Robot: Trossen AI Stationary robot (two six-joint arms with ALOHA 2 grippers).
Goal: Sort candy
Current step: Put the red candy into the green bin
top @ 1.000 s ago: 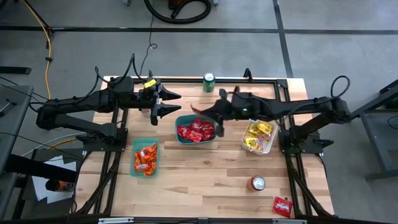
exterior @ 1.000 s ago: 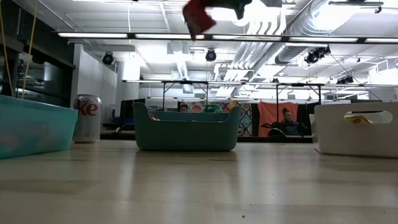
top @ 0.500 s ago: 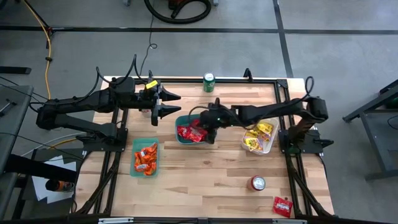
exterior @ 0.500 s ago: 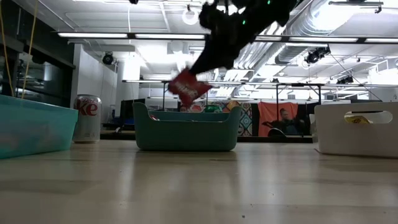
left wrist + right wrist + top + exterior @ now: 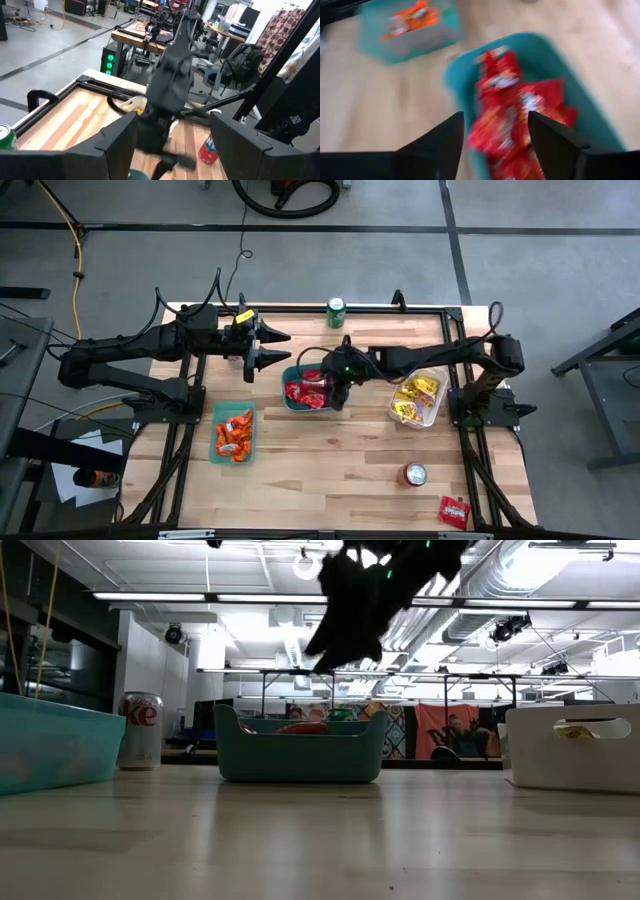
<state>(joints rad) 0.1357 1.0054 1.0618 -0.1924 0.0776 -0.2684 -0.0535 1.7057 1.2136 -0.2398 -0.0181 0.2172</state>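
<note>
Nearly done; wood table [image 5: 330,460] carries three plastic bins, each with glossy crinkly packets: red in centre bin [image 5: 313,390], yellow in clear bin [image 5: 416,400], orange in left bin [image 5: 233,434]; one red packet [image 5: 453,511] left loose near the table's corner; right gripper [image 5: 338,388] over centre bin, jaws apart, empty; left gripper [image 5: 268,346] parked, open.

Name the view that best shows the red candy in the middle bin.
The right wrist view: it looks into the bin at the red candy. High view shows it small; low view shows only a bit of it above the bin's rim; left wrist view misses it.
</note>
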